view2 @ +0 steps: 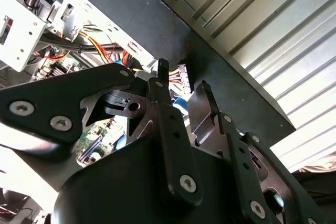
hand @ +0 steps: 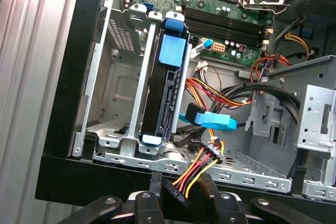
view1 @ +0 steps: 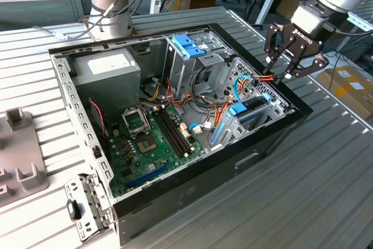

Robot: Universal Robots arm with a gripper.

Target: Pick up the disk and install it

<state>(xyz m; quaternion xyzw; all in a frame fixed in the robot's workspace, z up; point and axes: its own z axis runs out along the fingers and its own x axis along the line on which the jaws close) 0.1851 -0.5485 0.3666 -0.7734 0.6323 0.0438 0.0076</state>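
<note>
**Disk seated in its bay, gripper at the case edge**

The open computer case (view1: 175, 202) lies on its side on a slatted metal table (view1: 326, 202). Inside it are a green motherboard (view1: 154, 144), a grey power supply (view1: 108, 68), a tall metal drive cage (view1: 189, 56) with a blue handle, and bundles of coloured wires. The disk (hand: 163, 93) sits upright in a metal bay at the case's corner, its blue tab (hand: 173, 51) on top.

The gripper (view1: 288, 56) hangs over the case rim on the exterior view's right. Its fingers (hand: 210, 192) are partly open, with a black connector (hand: 176, 192) on red, yellow and black wires between them; a grip cannot be confirmed. The disk lies just beyond the fingertips, apart from them.
</note>
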